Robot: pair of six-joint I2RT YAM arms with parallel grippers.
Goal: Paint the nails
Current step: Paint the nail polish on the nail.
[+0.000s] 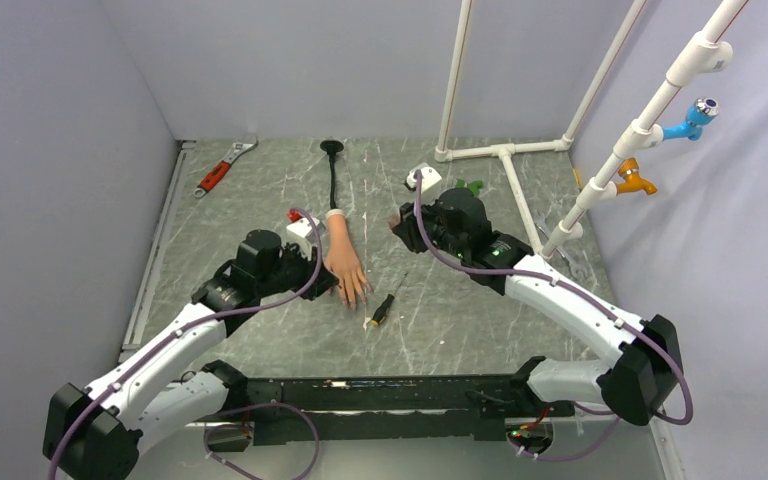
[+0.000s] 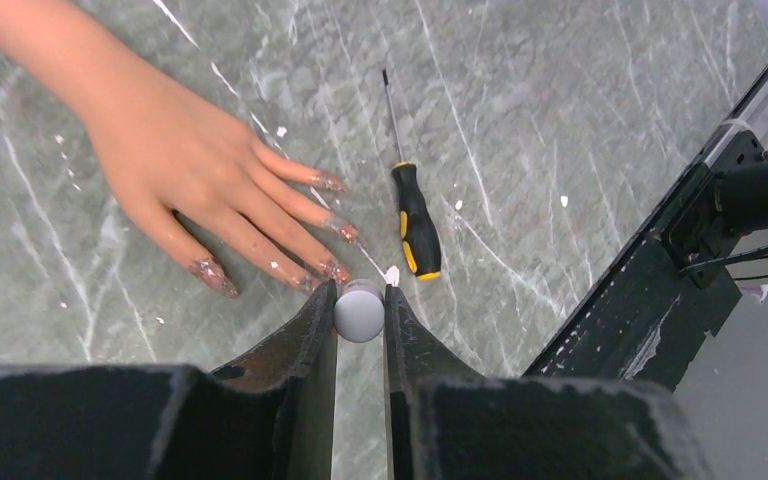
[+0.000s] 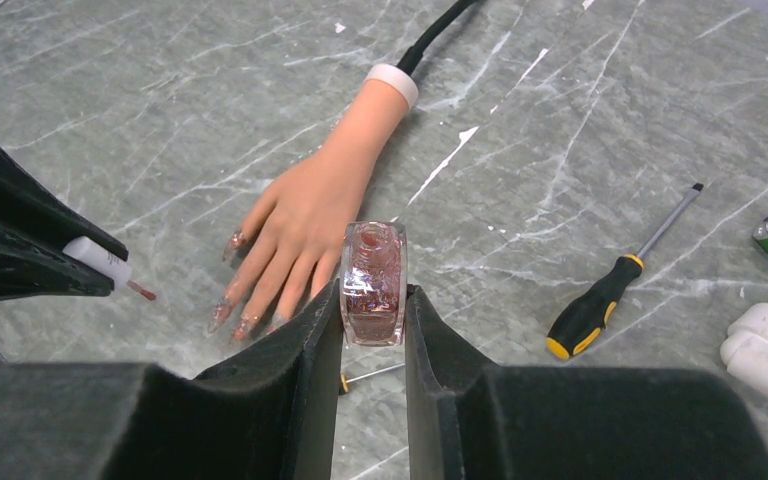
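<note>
A grey, white-veined tabletop (image 1: 260, 200) forms the floor of the cell. A white pipe frame (image 1: 505, 152) stands on its far right part. Behind the frame rises a plain, pale lilac back wall (image 1: 310, 70). A matching right wall (image 1: 720, 280) closes in just beside it, and a left wall (image 1: 50, 200) stands well to its left. A blue tap (image 1: 688, 122) and an orange tap (image 1: 632, 181) branch from the frame's slanting pipe. The light is soft and even.

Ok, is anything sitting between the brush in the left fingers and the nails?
Nothing visible. The brush held in the left fingers sits just short of the nails, with only bare table between them. The screwdriver lies off to one side of the rubber hand, out of that path.
</note>
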